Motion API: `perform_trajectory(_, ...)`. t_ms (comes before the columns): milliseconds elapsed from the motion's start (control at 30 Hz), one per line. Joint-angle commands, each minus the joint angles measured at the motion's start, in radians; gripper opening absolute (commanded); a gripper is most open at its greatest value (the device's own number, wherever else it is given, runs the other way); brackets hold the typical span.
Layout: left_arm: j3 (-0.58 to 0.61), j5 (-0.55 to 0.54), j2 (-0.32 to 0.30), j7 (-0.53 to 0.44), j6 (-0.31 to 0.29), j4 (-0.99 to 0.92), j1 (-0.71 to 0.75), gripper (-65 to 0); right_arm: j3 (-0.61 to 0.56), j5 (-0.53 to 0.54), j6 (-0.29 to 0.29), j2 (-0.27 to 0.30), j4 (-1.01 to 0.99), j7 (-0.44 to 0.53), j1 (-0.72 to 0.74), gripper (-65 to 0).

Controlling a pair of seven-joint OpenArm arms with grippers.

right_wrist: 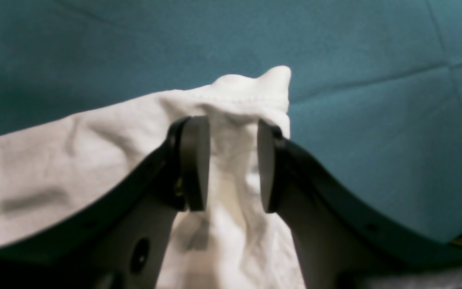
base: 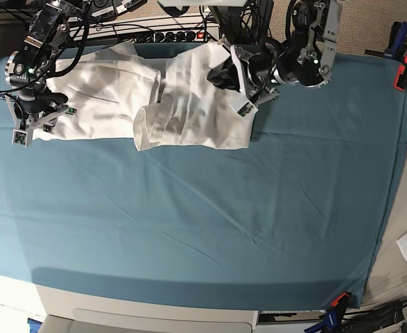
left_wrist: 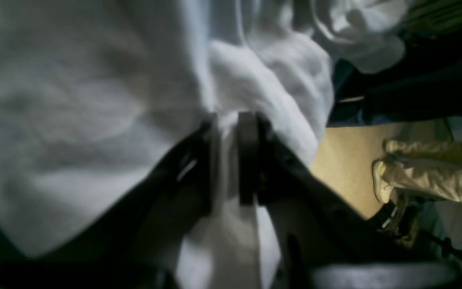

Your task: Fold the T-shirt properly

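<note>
At the far edge of the worktop (base: 224, 229), two entries.

Right end effector (right_wrist: 233, 164): jaws at middling width, open and empty above a bunched ridge of the T-shirt (right_wrist: 54, 168). Gap between the pads empty, cloth lying below, stitched hem corner poking out just past the tips. Teal cover beneath, well below the fingers (right_wrist: 195, 164).

Left end effector (left_wrist: 231, 160): jaws narrow, a strip of white cloth between them. View blurred, so impossible to tell whether pinched or merely resting in the gap. Wrinkled cloth hanging to either side of it.

T-shirt: white, creased, stretched along the back of the worktop between the two arms. In the base view, one end at the right end effector on the picture's left, the other end humped under the left one near the middle. A doubled-over lump between them; front edge roughly straight.

Step in hand, by judgement: letting go of the T-shirt with the left end effector, the right one already free.

To do well:
- Lower the held end level, hem edge parallel to the worktop's back edge.
- Draw the held end gently outward before release, to flatten the central lump.
- Open only with cloth resting on the cover.
- Lift straight up afterwards, clear of loose cloth, to avoid dragging the fold.
</note>
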Motion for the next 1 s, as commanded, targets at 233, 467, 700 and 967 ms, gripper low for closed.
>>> perform_trajectory(233,0.176,-0.010,0.011,-0.044,-0.034,0.016,-0.010,-54.2,0.004,0.002,0.000,0.014,0.014,0.027,0.006,-44.4)
perform_trajectory(467,0.185,-0.004,0.010,-0.043,-0.053,0.121,-0.071,-44.2,0.004,0.011,0.029,0.014,0.014,0.024,0.006,-44.4)
perform_trajectory(700,-0.066,0.127,-0.035,-0.081,0.009,0.359,-0.086,-44.3,0.014,0.040,0.045,0.051,0.014,0.016,0.006,-43.4)
perform_trajectory(967,-0.441,0.043,-0.226,-0.077,0.011,0.377,-0.006,-44.3,0.338,0.348,0.146,0.222,-0.077,-0.083,0.006,-32.2)
